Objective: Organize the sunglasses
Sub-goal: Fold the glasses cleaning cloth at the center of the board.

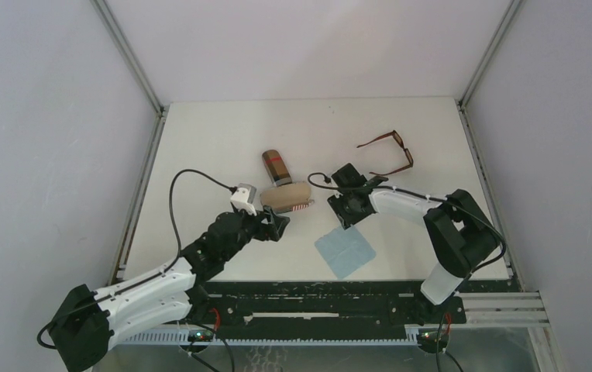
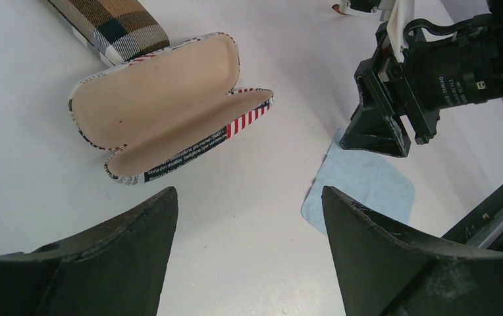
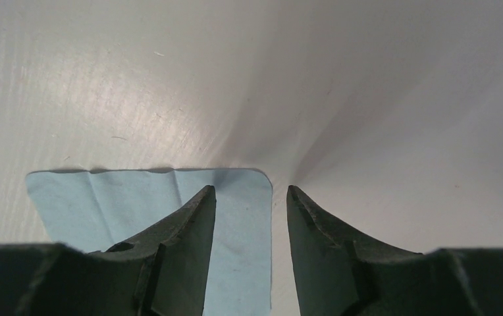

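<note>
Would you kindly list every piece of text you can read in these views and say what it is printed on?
"DAMIAO": on the right arm's motor housing, seen from the left wrist; the smaller lines beside it are too small to read.
White print along the dark rim band of the open flag-print case: too blurred to read.
No other text shows in any view.

Lab-type robot test cell. White table (image 1: 223, 139) beneath left gripper (image 2: 249, 197) and right gripper (image 3: 250, 194). Plain grey panels (image 1: 45, 116) on aluminium struts (image 1: 129, 56) closing off beyond and beside them. Black mounting rail (image 1: 316, 298) behind, with loose cabling (image 1: 173, 203).
</note>
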`<state>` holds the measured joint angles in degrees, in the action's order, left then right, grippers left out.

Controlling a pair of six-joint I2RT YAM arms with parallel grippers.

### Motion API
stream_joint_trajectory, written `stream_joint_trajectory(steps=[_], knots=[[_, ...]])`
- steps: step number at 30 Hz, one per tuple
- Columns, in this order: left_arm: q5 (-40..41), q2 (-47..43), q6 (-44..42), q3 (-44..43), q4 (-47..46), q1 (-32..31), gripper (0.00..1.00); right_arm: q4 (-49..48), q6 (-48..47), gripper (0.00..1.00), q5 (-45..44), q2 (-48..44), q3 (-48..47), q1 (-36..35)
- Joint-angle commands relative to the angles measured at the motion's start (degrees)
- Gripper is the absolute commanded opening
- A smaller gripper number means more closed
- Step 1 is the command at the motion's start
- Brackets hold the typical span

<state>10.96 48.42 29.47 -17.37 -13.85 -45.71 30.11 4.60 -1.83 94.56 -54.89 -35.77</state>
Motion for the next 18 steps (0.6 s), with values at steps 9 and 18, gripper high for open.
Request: stream_joint_trajectory(steps=[9, 18], knots=[[-0.02, 0.37, -0.11, -0.72, 0.01, 0.34, 0.83, 3.6, -3.52, 0.34, 3.74, 5.28, -4.32, 1.12], [1.12, -1.11, 0.23, 0.12, 1.23, 0.34, 0.84, 4.87, 1.14, 0.08, 2.85, 5.1, -2.93, 3.02]])
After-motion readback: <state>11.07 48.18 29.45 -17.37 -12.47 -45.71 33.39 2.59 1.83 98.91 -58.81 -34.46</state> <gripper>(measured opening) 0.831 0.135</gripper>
